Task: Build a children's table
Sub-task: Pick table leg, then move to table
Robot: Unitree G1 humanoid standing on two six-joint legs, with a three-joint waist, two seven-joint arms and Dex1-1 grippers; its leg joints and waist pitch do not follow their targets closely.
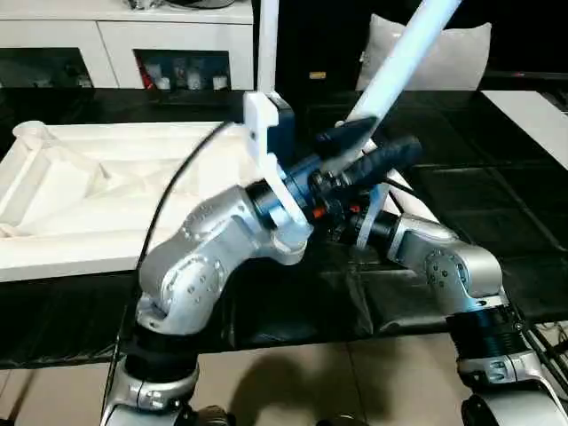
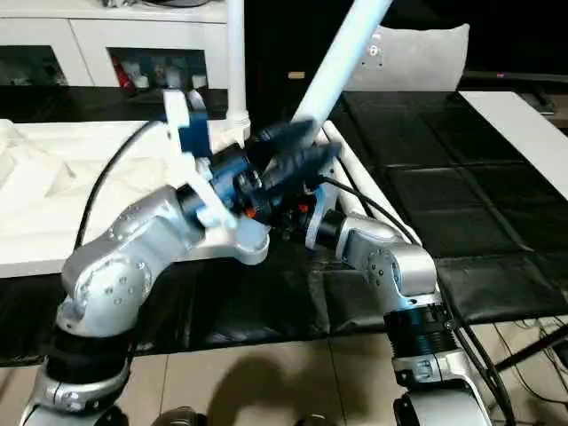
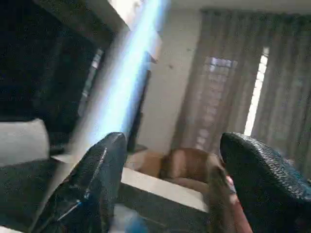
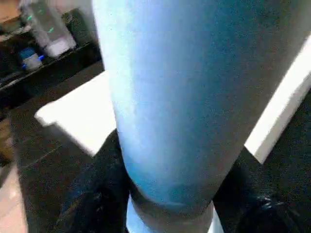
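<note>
Jaws of the left gripper stand parted, its two black fingers well apart with the tilted leg passing just beside one of them and nothing clamped between; jaws of the right gripper are closed on the lower part of that same leg, dark pads showing on either side of the tube. Left of the scene, the tabletop lies underside up on the work table, its cross ribs and a round corner socket exposed. Nearer the middle, an upright leg already rises from the top's far right corner, partly hidden behind the left wrist. Right of it, the tilted leg slants up and away toward the right, its foot low among the two wrists near the top's right edge; whether it has entered a socket cannot be told. Risk, as judged here: with one grip alone low on a long tube, the leg may pivot or slip in the pads. A leaning leg pressed down may jam askew, and the crowded wrists could knock the upright leg or shove the tabletop.
</note>
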